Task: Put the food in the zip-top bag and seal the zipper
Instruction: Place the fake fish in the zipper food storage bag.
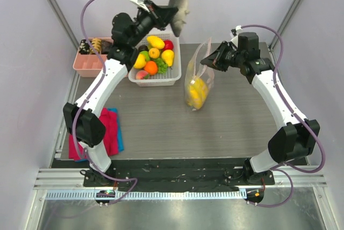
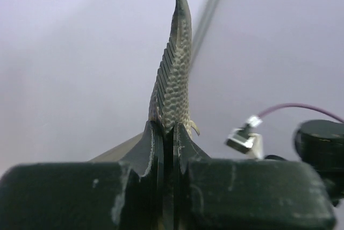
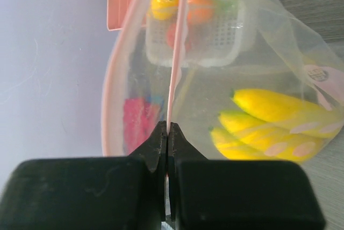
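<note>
White arm links [image 1: 102, 79], black joints [image 1: 85, 124], mauve cables [image 2: 295, 105], scuffed black left end effector [image 2: 167, 133]

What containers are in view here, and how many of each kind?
White basket: 1
Pink tray: 1
Zip-top bag: 1
Total: 3

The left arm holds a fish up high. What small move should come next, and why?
Probably carry the fish right, toward the bag's mouth: the left gripper is shut on it above the basket, while the right gripper pinches the bag rim, bananas already inside.
</note>
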Robot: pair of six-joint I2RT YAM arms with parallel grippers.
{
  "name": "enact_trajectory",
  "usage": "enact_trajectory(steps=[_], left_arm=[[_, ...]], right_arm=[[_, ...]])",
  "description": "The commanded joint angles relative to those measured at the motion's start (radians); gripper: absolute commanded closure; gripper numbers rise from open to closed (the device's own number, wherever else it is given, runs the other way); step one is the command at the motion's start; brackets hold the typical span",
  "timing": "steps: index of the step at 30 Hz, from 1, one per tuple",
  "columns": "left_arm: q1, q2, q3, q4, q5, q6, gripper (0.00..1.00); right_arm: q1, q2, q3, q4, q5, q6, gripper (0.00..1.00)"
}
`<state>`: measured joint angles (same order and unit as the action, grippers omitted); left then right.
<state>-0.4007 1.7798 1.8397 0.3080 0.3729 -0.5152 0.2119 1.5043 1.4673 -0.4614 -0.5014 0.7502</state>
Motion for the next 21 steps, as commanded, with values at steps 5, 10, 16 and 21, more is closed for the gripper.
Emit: enact_trajectory(steps=[5, 10, 16, 21], left_arm=[[-0.179, -0.007, -0.030, 0.282, -0.031, -0.003, 1.00], [-0.213, 0.009, -0.112, 0.330, -0.072, 0.030, 1.00], [-0.216, 0.047, -0.218, 0.368, -0.098, 0.084, 1.00], [-0.217, 0.078, -0.246, 0.373, -0.159, 0.210, 1.00]], right_arm=[[0.009, 0.062, 0.140, 0.047, -0.046, 0.055, 0.99], [0.011, 0.059, 0.151, 0.037, -0.035, 0.046, 0.99], [0.012, 0.033, 0.097, 0.033, -0.028, 0.080, 0.99], [0.003, 0.039, 0.108, 0.035, -0.060, 0.092, 0.99]])
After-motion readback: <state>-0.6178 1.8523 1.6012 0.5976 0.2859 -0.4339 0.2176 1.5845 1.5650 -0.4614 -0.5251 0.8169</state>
